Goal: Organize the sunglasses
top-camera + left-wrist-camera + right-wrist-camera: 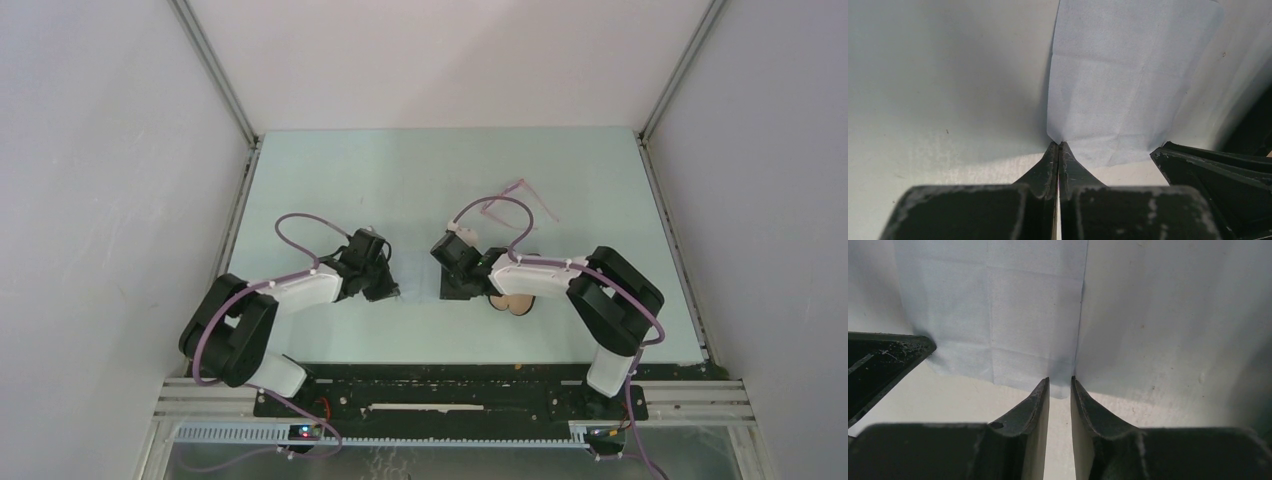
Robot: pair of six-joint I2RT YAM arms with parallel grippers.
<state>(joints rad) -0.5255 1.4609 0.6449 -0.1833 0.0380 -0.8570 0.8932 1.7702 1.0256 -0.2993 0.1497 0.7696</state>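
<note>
The sunglasses (523,185), thin and pink, lie on the table beyond the right arm, apart from both grippers. A light blue cloth (1128,75) lies flat between the two grippers. My left gripper (1060,144) is shut on the cloth's near corner, low at the table. My right gripper (1060,381) is open by a narrow gap, its tips on either side of the cloth's other near corner (998,305). In the top view the left gripper (378,285) and the right gripper (455,280) face each other.
The case (513,303) with tan lining lies partly under the right arm. The other gripper's dark body shows at the edge of each wrist view, close by (1213,175) (878,362). Side walls stand at the table's left and right edges.
</note>
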